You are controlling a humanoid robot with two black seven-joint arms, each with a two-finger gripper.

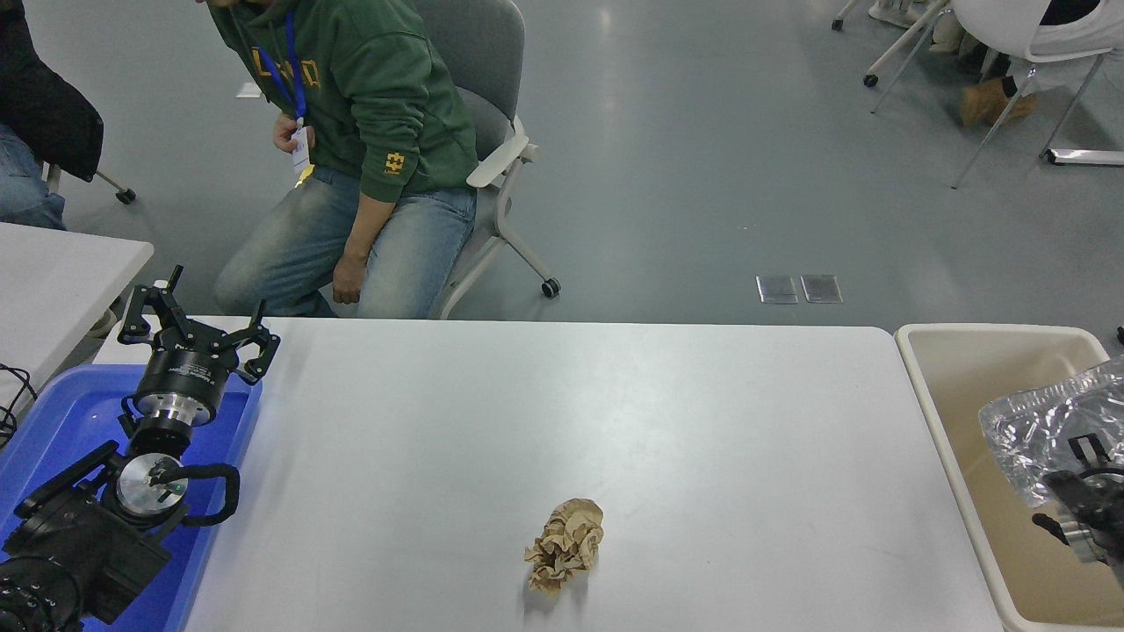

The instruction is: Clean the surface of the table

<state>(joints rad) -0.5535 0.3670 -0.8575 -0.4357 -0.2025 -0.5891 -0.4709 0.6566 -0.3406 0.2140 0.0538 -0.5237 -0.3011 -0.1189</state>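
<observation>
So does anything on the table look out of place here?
Yes: a crumpled brown paper ball lies alone on the table surface, near its front edge. It is litter, not yet cleared.

Wide bare table surface (pixel 702 412) around one crumpled paper wad (pixel 566 544).

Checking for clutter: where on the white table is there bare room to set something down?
Most of the table surface is bare: the whole far half, and both sides of the crumpled brown paper near the front edge. The left end is crowded by the blue tray and parked left gripper. The right gripper holds a silver wrapper over the beige bin.
</observation>
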